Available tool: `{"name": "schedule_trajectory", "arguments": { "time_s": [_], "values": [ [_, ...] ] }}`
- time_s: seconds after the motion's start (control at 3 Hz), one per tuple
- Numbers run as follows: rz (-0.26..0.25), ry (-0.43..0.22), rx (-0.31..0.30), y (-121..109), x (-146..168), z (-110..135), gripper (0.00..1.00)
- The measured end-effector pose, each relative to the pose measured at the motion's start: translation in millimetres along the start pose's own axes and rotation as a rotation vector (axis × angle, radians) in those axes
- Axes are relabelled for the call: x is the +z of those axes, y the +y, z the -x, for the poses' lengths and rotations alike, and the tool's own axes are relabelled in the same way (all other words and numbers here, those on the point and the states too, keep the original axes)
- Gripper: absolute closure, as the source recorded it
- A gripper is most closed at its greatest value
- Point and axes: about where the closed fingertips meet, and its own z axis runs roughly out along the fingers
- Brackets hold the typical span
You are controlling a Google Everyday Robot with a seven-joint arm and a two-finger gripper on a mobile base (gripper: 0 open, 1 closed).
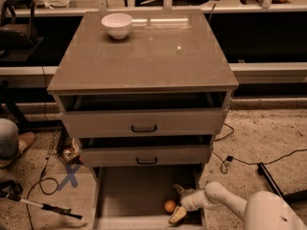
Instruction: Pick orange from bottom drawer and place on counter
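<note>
The orange lies on the floor of the open bottom drawer, near its front right corner. My gripper is low in that drawer at the right, open, with one finger behind the orange and one finger in front of it, close beside the fruit on its right. The white arm reaches in from the lower right. The glossy grey-brown counter tops the cabinet above.
A white bowl stands at the counter's back left. Two grey drawers with black handles are pulled slightly out above the bottom drawer. Cables, a blue X mark and a tool lie on the floor at left.
</note>
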Motion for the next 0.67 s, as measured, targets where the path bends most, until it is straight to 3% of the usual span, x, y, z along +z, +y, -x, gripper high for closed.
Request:
{"name": "schedule_trajectory", "arguments": {
  "time_s": [0.33, 0.67],
  "values": [
    [0.002, -0.004, -0.007, 1.8, 3.5, -0.5, 0.18],
    [0.012, -0.008, -0.006, 4.9, 6.3, -4.4, 0.42]
  ]
}}
